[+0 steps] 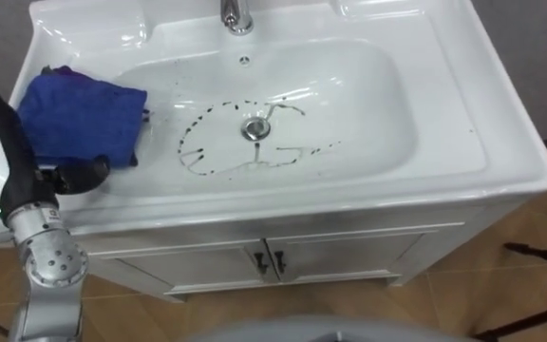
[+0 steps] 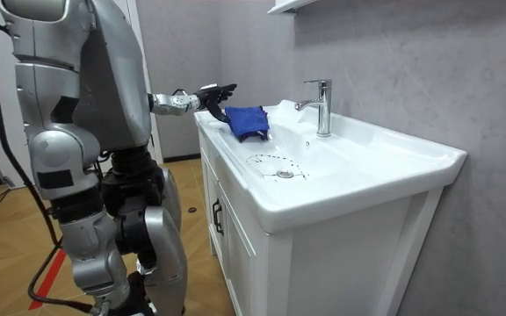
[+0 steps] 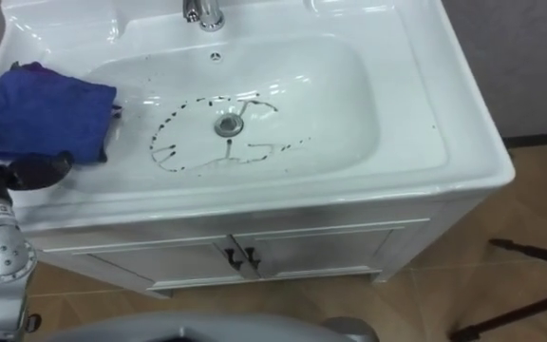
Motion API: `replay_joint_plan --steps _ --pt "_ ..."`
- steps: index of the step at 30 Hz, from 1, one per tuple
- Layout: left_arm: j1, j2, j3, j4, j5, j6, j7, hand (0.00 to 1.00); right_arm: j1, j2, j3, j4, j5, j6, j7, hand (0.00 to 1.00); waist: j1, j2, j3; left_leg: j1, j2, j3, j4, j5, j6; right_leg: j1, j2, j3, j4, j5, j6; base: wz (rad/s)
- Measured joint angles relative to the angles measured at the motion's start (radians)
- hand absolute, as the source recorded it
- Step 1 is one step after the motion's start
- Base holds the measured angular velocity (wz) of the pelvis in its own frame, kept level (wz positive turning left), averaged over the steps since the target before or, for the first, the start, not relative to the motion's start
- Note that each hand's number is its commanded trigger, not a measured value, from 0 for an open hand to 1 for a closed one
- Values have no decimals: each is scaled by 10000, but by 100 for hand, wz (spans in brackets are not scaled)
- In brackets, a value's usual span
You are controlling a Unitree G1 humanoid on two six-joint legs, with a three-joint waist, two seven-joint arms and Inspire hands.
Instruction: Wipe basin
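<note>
Left of frame, on the rim of the white ceramic basin (image 1: pixel 501 161), a crumpled blue cloth (image 1: pixel 84 119) is lying beside the left hand (image 1: pixel 6 133), fingers extending wide and unclosed; gathering it firmly is advisable before sweeping the dark dashed ring of marks (image 1: pixel 198 125).

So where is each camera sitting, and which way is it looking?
Left eye view: on the robot's head, looking down into the white basin, with dark marks and a blue cloth; the left hand shows at the left edge.
Right eye view: just beside it, same downward look, same hand.
Room view: off in the room, facing the tap from the basin's side; most of the robot's body shows.
All three share cloth and marks.
</note>
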Motion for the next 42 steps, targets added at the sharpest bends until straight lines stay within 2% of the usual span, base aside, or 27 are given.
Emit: replay_joint_plan --steps 4,8,24,30,34,37,42 --pt "101 -25 2 26 -17 4 -193 0 24 5 -62 1 -2 1 7 0 -4 -4 22 70 38 32 -5 0 0 69 58 77 -37 37 -21 -3" --pt "102 -25 3 529 -24 3 -243 0 68 3 -387 0 -47 -1 9 0 -85 48 55 100 89 100 -27 -1 0 123 115 98 -65 42 -35 0" --pt "70 -17 32 1022 -252 -16 -319 0 47 1 -389 -52 -36 -37 -143 0 -55 46 68 54 138 216 -19 -1 -1 -17 175 234 -60 70 -84 -2" --pt "-213 -5 71 746 -231 -12 -300 0 116 4 -386 -53 183 -36 -230 0 18 87 116 133 146 241 -19 -1 -1 -6 212 399 -49 78 -95 -5" --pt "-613 62 84 616 -13 -26 117 0 135 3 -389 -55 393 -51 -251 0 -68 94 164 158 147 264 -27 -1 -1 -10 217 432 -21 77 -95 -1" --pt "-751 78 141 617 196 -44 407 0 94 21 -391 -56 413 -62 -249 0 -256 71 169 162 147 298 -29 -1 -1 -31 221 479 -14 77 -94 -4" --pt "-881 78 142 617 244 -64 554 0 88 75 -387 -49 416 -91 -278 0 -294 -44 148 202 149 428 -28 -1 -1 -39 234 578 -20 79 -96 -7"
